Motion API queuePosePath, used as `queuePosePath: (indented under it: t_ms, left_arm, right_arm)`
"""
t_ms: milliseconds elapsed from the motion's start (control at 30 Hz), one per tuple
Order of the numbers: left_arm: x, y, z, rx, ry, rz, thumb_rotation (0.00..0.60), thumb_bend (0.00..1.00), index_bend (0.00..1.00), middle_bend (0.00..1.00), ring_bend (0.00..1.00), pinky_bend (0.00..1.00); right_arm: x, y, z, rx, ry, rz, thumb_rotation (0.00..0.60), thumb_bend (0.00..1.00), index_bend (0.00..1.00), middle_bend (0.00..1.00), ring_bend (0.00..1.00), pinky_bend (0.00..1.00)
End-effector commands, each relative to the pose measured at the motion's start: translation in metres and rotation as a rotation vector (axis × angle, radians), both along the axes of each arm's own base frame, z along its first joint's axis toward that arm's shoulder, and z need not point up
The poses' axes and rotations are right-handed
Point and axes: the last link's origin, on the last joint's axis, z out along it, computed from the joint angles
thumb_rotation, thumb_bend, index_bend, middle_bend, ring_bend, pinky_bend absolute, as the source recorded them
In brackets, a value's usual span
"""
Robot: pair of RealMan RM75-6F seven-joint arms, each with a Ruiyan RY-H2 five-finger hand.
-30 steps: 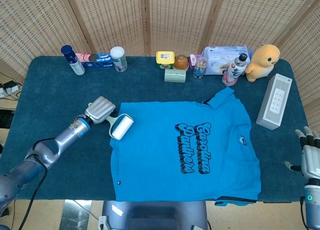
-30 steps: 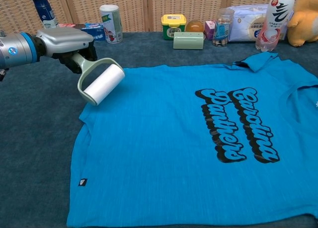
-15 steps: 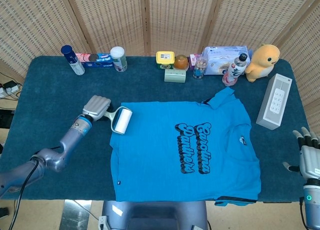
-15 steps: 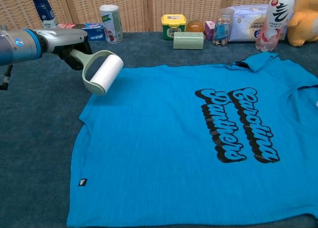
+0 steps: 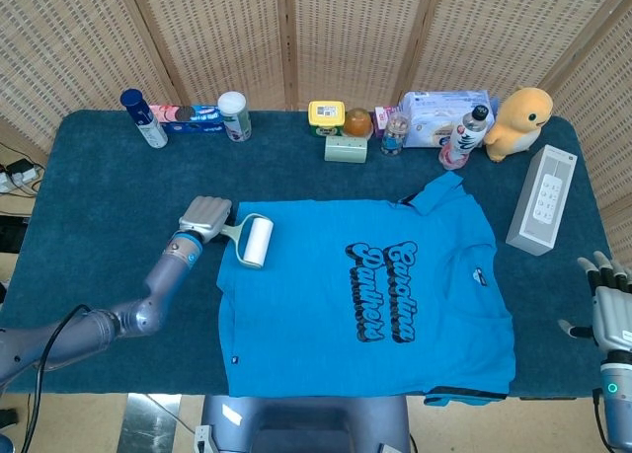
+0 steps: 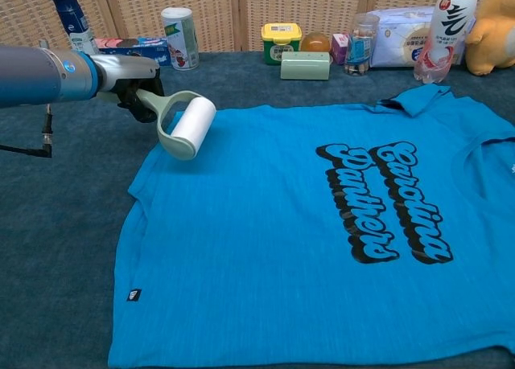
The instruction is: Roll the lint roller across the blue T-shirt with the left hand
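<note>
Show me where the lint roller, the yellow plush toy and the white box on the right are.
lint roller (image 6: 193, 124), chest view, on the white roll.
yellow plush toy (image 5: 521, 119), head view, on its body.
white box (image 5: 542, 198), head view, on its top face.

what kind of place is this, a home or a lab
Probably a staged test setup, not a home: a table in dark blue cloth, wicker screens as backdrop, and a T-shirt laid flat below a row of assorted household items.

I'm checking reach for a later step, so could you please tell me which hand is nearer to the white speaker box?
Right. The right hand sits just below the white speaker box; the left hand is over the table's left side.
</note>
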Motion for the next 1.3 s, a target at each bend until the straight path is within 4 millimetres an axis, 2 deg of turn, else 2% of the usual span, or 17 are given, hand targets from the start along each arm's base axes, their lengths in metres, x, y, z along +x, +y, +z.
queuePosePath:
  t_ms: [33, 367, 467, 767, 1300]
  left_arm:
    - [0.009, -0.003, -0.004, -0.003, 0.019, -0.011, 0.6, 0.77, 0.92, 0.86, 0.85, 1.0]
    - [0.021, -0.011, -0.01, 0.049, 0.105, -0.023, 0.6, 0.77, 0.92, 0.86, 0.85, 1.0]
    - [0.019, -0.013, -0.016, 0.07, 0.135, -0.011, 0.6, 0.77, 0.92, 0.86, 0.85, 1.0]
    - [0.015, -0.01, -0.026, 0.057, 0.144, 0.026, 0.6, 0.77, 0.92, 0.86, 0.85, 1.0]
    - [0.029, -0.01, -0.043, 0.032, 0.132, 0.029, 0.6, 0.77, 0.92, 0.86, 0.85, 1.0]
  right_arm:
    - [-0.001, 0.0, 0.001, -0.001, -0.002, -0.001, 0.6, 0.1, 0.13, 0.04, 0.01, 0.0]
    - [-0.003, -0.002, 0.003, 0.0, -0.027, -0.008, 0.6, 0.1, 0.13, 0.04, 0.01, 0.0]
    - [-0.006, -0.003, 0.004, 0.007, -0.056, -0.019, 0.6, 0.1, 0.13, 0.04, 0.01, 0.0]
    - [-0.009, -0.005, 0.005, 0.019, -0.079, -0.028, 0.6, 0.1, 0.13, 0.04, 0.01, 0.0]
    - [-0.009, -0.005, 0.005, 0.024, -0.085, -0.033, 0.6, 0.1, 0.13, 0.04, 0.01, 0.0]
